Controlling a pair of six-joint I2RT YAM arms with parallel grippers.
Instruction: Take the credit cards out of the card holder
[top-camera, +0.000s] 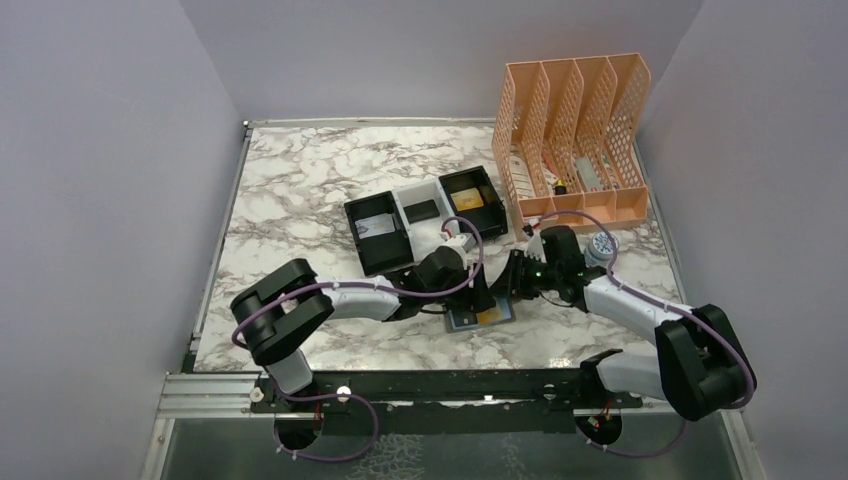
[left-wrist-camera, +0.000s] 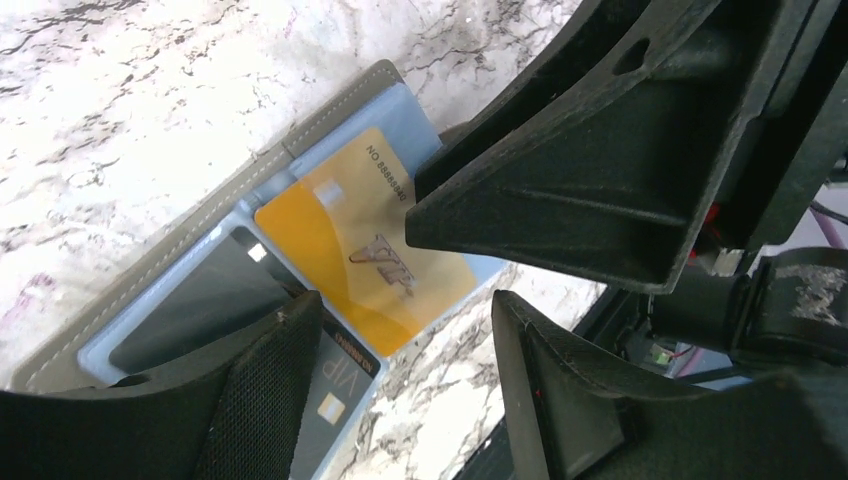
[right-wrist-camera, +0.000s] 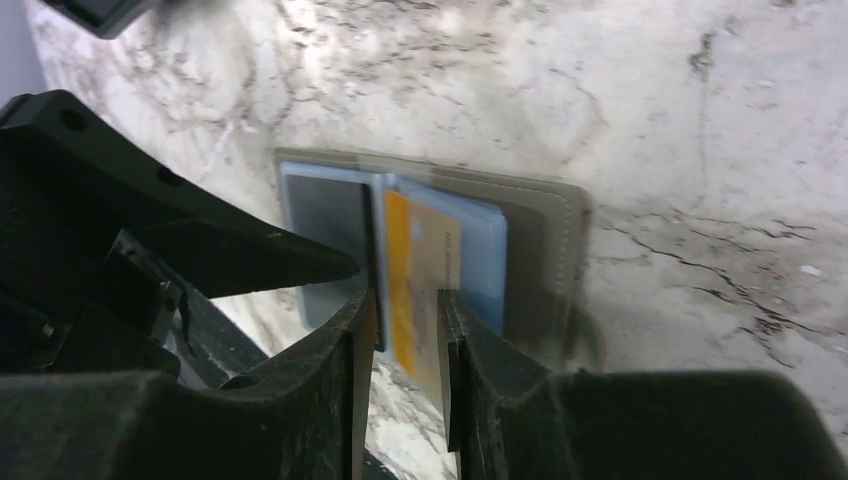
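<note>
I found the left arm (top-camera: 340, 298) stretched low toward the right, its elbow folded back near its base. The right arm (top-camera: 630, 305) was stretched low toward the left. Both wrists were pitched downward, and the two grippers met head to head ahead of the bases, very close to one another. The left gripper (left-wrist-camera: 402, 298) had its fingers spread wide. The right gripper (right-wrist-camera: 405, 297) had its fingers set close, with a narrow gap showing between them. I could not confirm whether any pad was bearing on anything.
</note>
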